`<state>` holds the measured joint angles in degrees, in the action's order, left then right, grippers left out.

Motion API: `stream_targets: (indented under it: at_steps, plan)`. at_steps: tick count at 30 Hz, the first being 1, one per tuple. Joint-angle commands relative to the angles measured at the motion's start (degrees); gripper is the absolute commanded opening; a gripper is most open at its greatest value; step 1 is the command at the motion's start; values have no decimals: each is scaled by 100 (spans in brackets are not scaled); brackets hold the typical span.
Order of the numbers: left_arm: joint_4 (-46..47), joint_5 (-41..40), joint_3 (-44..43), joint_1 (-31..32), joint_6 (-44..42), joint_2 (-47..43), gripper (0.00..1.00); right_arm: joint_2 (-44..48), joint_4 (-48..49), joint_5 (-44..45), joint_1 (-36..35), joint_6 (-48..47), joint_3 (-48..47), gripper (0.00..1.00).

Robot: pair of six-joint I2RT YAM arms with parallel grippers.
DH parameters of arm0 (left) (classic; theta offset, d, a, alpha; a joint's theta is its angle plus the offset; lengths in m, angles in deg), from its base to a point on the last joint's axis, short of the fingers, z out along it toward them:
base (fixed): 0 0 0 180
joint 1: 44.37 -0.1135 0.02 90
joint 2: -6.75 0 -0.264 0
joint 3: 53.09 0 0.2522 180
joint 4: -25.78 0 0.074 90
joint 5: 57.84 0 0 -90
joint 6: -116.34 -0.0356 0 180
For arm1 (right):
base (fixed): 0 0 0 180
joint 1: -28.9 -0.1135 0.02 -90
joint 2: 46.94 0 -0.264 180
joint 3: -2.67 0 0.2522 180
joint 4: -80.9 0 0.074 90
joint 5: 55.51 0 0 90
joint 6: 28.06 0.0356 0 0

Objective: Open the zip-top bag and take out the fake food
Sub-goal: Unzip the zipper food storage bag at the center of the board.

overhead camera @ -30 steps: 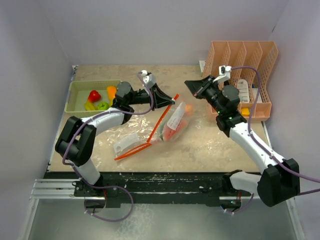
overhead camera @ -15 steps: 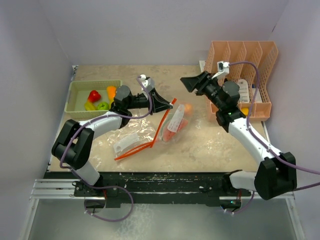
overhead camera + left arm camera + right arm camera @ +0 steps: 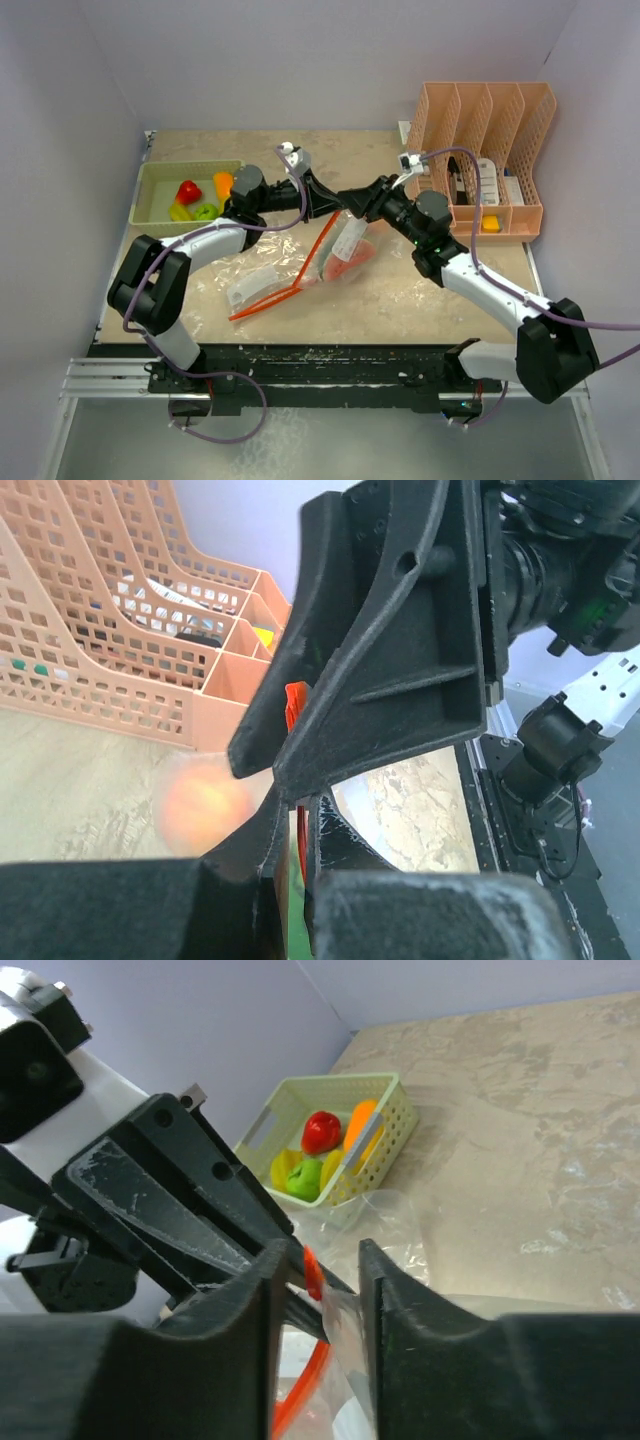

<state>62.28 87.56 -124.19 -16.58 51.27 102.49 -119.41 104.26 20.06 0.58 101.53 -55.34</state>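
Note:
The clear zip-top bag (image 3: 345, 248) with an orange zip strip lies mid-table, its top corner lifted. My left gripper (image 3: 335, 207) is shut on the orange zip strip (image 3: 296, 705) at that corner. My right gripper (image 3: 353, 203) faces it, jaws open on either side of the strip's end (image 3: 312, 1271) and the clear film, pressing on nothing. Fake food shows inside the bag as a red and green piece (image 3: 349, 264). A blurred peach-coloured piece (image 3: 200, 805) appears in the left wrist view.
A pale green basket (image 3: 150, 172) at the left holds red, orange, yellow and green toy foods (image 3: 322, 1132). A second flat clear bag (image 3: 256, 282) lies near the front. A peach file organiser (image 3: 490, 120) with white, black and yellow items stands at the back right.
My right gripper has opened and swung left from the organiser to the bag's lifted corner, meeting the left gripper. The left gripper kept its hold and barely moved.

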Motion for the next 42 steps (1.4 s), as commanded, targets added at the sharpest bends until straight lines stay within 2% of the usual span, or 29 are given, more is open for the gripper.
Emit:
stream_targets:
  at_steps: [1, 3, 9, 14, 20, 30, 37, 42]
  plan:
    - [221, -219, -317, -24, 29, -15, 2, 338, 525, 445, -68, 5, 281, 19]
    - [221, -237, -328, -19, 38, 1, 3, 413, 480, 489, -69, -63, 262, 0]
    - [321, -220, -260, -19, 107, 26, 5, 507, 99, 531, -62, -144, 134, 0]
    - [341, -304, 67, -19, 67, -150, 7, 409, -567, 432, 238, -379, -521, 0]
    - [353, -360, 397, -19, 64, -360, 8, 193, -435, -178, 1031, -87, -829, 0]
    - [2, -366, 988, -2, 118, -856, 9, -504, -342, -498, 1816, -92, -1502, 0]
    - [-568, -608, 1754, 69, -61, -1502, 9, -1076, -158, -744, 2231, 15, -2045, 0]
    - [-667, -919, 2105, 276, -136, -1707, 10, -1441, -199, -1026, 2269, 56, -2488, 0]
